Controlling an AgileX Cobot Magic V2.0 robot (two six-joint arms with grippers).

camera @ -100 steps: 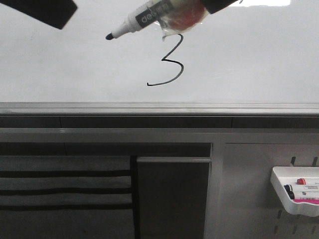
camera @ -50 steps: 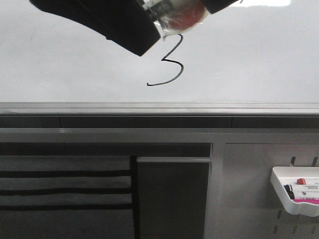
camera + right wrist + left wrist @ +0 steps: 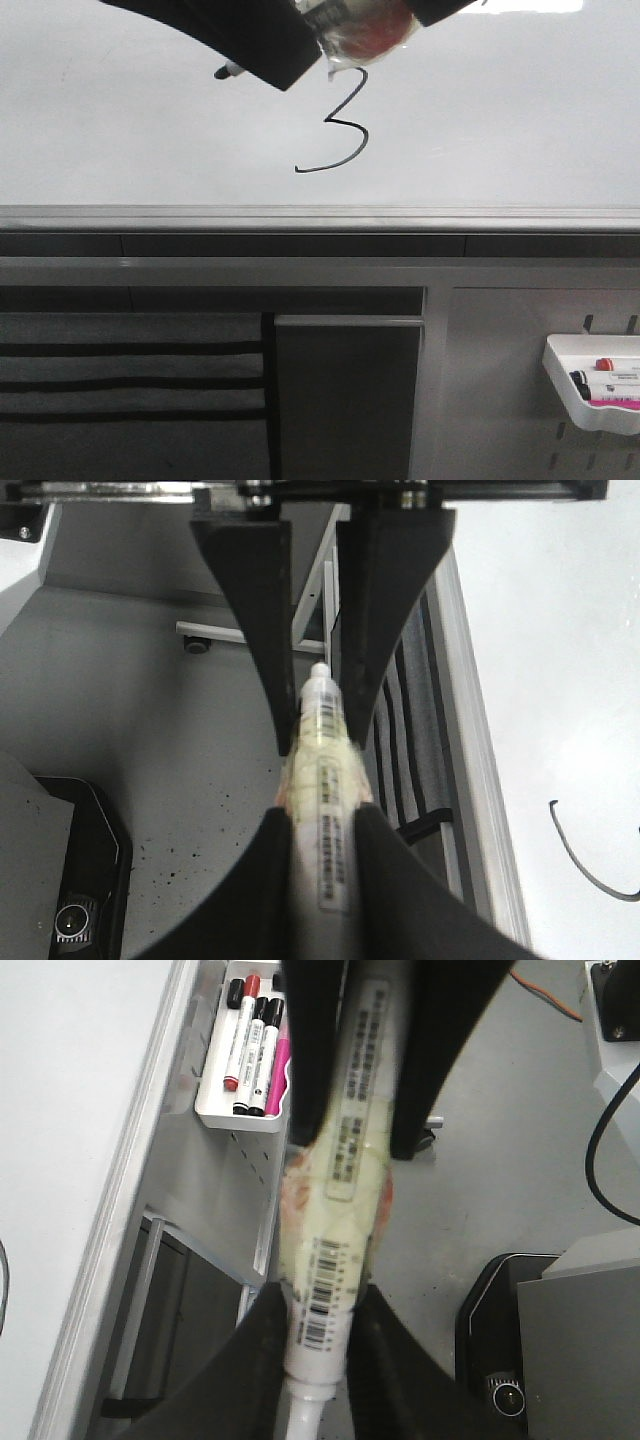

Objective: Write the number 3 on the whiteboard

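- The whiteboard (image 3: 520, 130) filled the upper part of the front view, its grey rail running along the lower edge.
- The 3 (image 3: 338, 125) stood drawn in thin black on the board, pointed in the middle, with its tail stroke running left; its top was hidden behind the marker's taped wrapping.
- The marker (image 3: 355, 25) was held in front of the board just above the digit, a yellowish tape wrap with a reddish patch around its barrel, and its black tip poked out to the left past the left arm's dark finger.
- The left gripper (image 3: 322, 1375) was clamped on the marker's barcode end near the nib; the right arm's two fingers showed farther up the barrel.
- The right gripper (image 3: 322, 865) was likewise closed on the marker's barrel, with the left arm's fingers (image 3: 250, 630) pinching the same marker near its white tip, so both arms held it at once.
- Below the board sat a grey pegboard panel with a white tray (image 3: 585, 385) of spare markers (image 3: 252, 1050).
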